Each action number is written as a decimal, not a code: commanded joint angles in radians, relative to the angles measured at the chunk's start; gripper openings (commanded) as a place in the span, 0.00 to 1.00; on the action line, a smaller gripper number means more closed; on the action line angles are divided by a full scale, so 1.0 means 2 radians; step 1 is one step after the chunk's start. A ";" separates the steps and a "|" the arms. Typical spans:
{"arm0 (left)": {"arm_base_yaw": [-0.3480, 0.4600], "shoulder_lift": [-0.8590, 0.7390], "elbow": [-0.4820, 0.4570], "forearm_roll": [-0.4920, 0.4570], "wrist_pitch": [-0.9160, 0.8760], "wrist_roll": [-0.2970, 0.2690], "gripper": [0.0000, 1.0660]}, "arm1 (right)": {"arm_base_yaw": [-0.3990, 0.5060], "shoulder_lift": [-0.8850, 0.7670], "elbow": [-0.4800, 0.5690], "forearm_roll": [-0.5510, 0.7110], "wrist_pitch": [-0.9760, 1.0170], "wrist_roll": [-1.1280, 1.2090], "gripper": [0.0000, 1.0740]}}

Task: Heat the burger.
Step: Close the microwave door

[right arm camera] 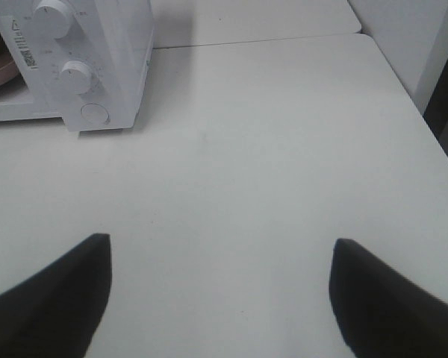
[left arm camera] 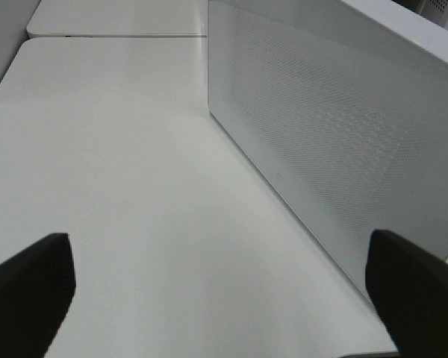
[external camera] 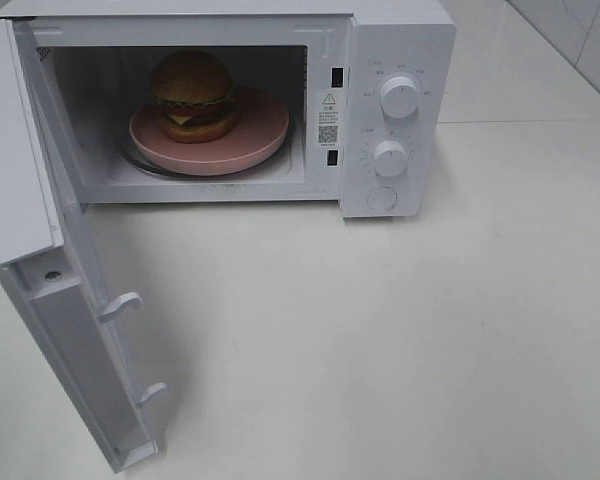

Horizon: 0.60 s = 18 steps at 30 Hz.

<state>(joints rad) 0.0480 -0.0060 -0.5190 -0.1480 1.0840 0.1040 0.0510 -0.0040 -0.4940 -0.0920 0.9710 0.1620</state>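
The white desk carries one thing directly: a white microwave at its far side, its door standing open.

A white tabletop lies evenly lit, with pale tiles beyond its far corner.

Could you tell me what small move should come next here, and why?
Probably the left gripper should push the microwave door shut: the burger already sits on the pink plate inside, and the door stands open near that gripper.
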 commanded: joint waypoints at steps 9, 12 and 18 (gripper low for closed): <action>0.000 -0.002 0.002 -0.002 -0.007 0.000 0.92 | -0.006 -0.013 0.001 0.000 -0.004 -0.004 0.71; 0.000 -0.002 0.002 -0.002 -0.007 0.000 0.92 | -0.006 -0.013 0.001 0.000 -0.004 -0.004 0.71; 0.000 -0.002 0.002 -0.002 -0.007 0.000 0.92 | -0.006 -0.013 0.001 0.000 -0.004 -0.004 0.71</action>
<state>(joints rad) 0.0480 -0.0060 -0.5190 -0.1480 1.0840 0.1040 0.0450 -0.0050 -0.4940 -0.0920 0.9710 0.1580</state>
